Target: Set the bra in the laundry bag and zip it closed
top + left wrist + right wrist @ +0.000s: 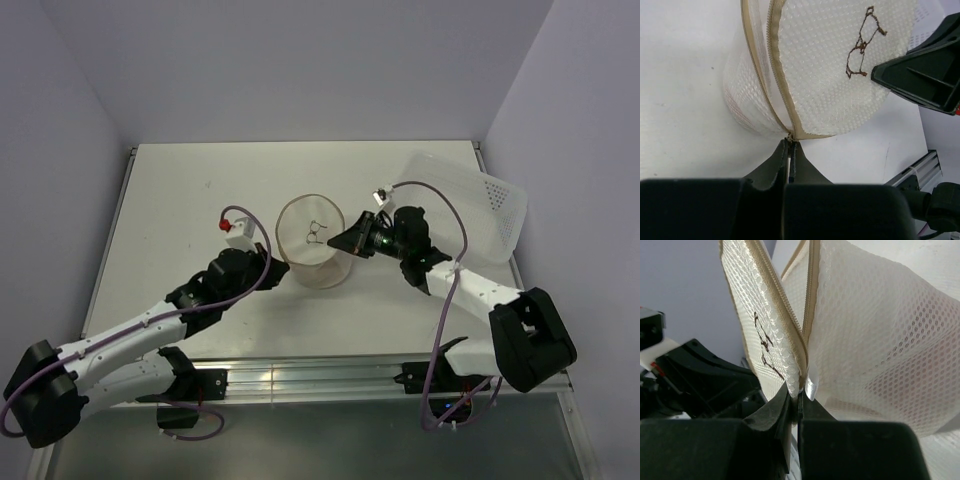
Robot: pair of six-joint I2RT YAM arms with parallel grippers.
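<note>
Left jaws closed on bag (315,245) rim, near-left side; right jaws pinch a silvery tab (810,388) at bag's right. Bag on counter (180,200) between them, lid (840,65) gaping. Risk: tab slips or bag tips if pulls mismatch.

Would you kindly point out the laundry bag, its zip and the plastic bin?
laundry bag (306,245), top view, on its round lid.
zip (771,60), left wrist view, teeth along the lid's rim.
plastic bin (480,195), top view, its perforated wall.
</note>
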